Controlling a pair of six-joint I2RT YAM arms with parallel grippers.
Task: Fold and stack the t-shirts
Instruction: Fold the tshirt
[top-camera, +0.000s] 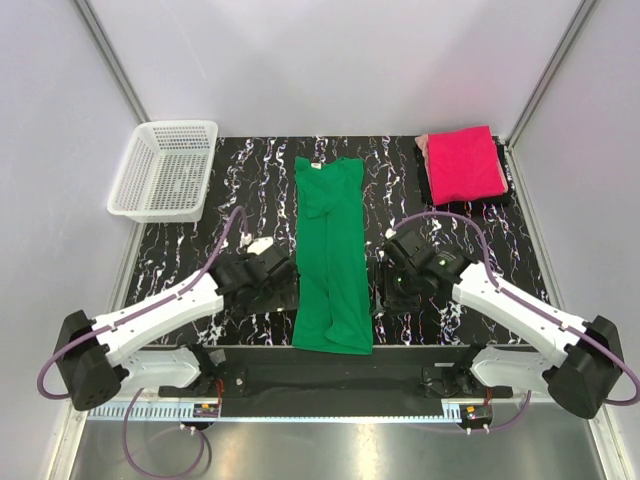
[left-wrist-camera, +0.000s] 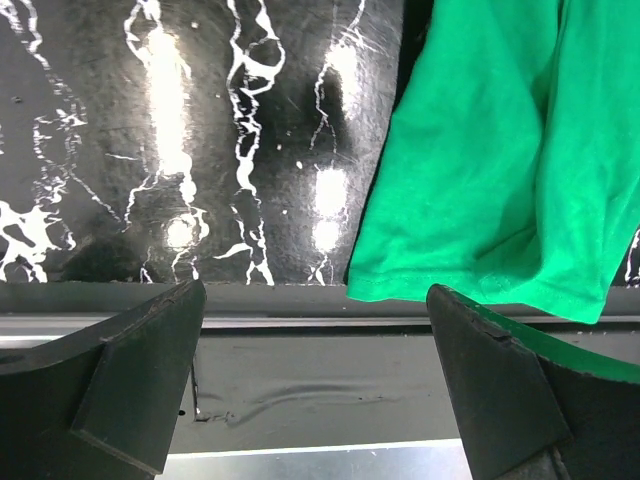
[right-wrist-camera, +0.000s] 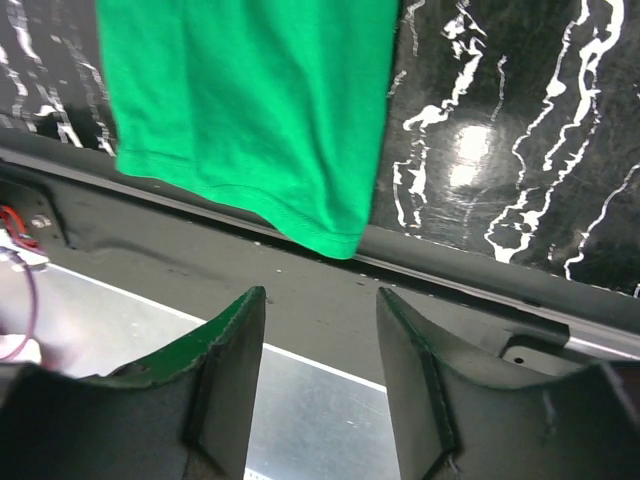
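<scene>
The left jaws stand wide apart and empty, hovering low just to the left of the green shirt's (top-camera: 333, 260) near end. The right jaws are narrower but also hold nothing, and they sit just off its right side. Neither pair touches the cloth.

The green shirt is partly folded. Its sides and sleeves are turned in, so it lies as one long narrow strip down the middle of the bench (top-camera: 250, 180). Its hem hangs a little over the near edge and its collar, with a small label, points to the far side. By my reading the lengthwise fold is done and the crosswise folds are still to come – the strip is far too long to stack as it is.

At the far right corner the pink shirt (top-camera: 462, 163) lies as a neat folded square on something dark that I cannot identify. That one looks finished, and it is probably the base of the stack. The green shirt still has to be folded short and carried over onto it. The white basket (top-camera: 128, 185) stands at the far left, well apart from both shirts.
</scene>
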